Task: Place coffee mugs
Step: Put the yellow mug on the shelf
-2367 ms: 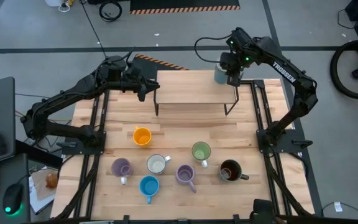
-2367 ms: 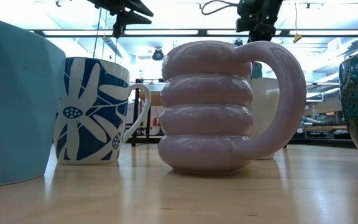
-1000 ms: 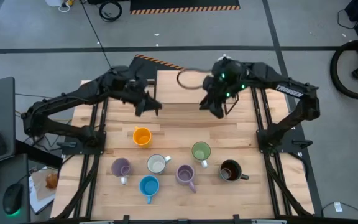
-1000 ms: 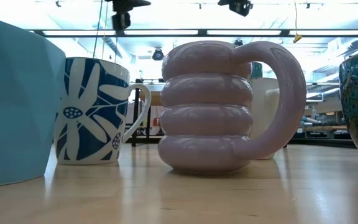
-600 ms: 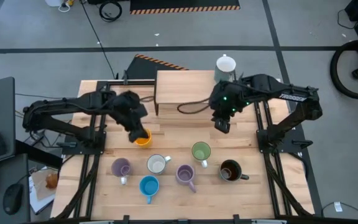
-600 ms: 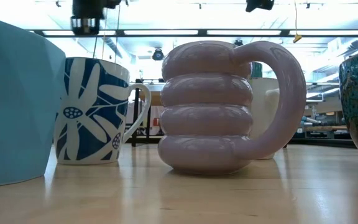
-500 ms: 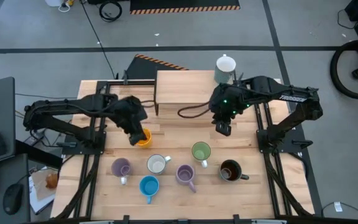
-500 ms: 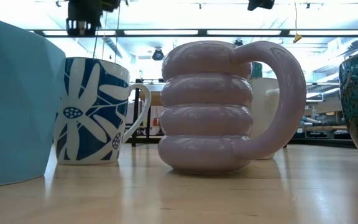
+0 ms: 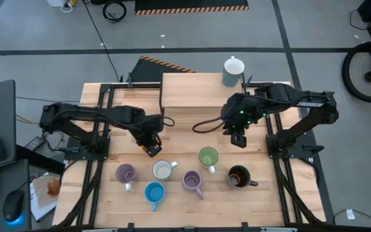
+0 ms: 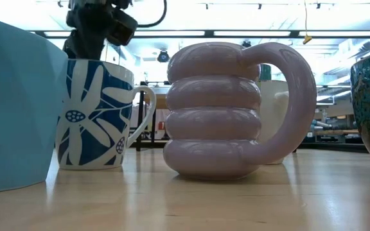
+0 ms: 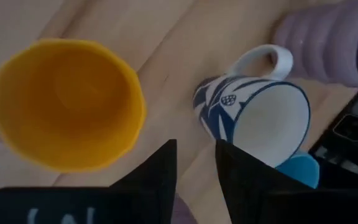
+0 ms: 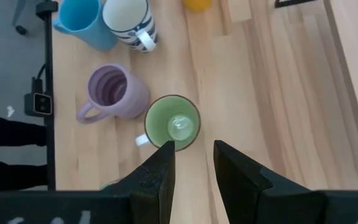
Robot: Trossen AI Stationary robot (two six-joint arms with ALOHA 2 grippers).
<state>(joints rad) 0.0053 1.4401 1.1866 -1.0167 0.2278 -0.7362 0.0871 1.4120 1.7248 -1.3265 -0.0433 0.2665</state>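
Note:
My left gripper [image 9: 152, 145] hangs low over the orange mug [image 11: 67, 102], which stands on the table just beside its narrowly open fingers [image 11: 194, 165], not between them. In the low view the left gripper [image 10: 98, 29] shows above the white mug with blue flowers [image 10: 98, 115]. My right gripper [image 9: 238, 136], slightly open, hovers high, behind and to the right of the green mug [image 12: 171, 122]. A grey-blue mug [image 9: 232, 69] stands on the far right corner of the wooden shelf [image 9: 195, 90]. Two purple mugs [image 9: 125, 173] [image 9: 192, 180], a blue mug [image 9: 154, 192] and a brown mug [image 9: 239, 176] stand near the table's near edge.
The raised shelf on thin black legs takes up the far middle of the table. The mugs stand close together in a loose cluster, handles pointing different ways. A cable [image 9: 205, 124] loops from the right arm over the table. Black frame rails [image 9: 98, 161] run along both sides.
Both grippers have moved from beside the shelf toward the table's near edge, the left one also downward. The left one has come over the orange mug and now covers it in the high view; the right one has come to high over the table, behind and to the right of the green mug. No mug has moved.

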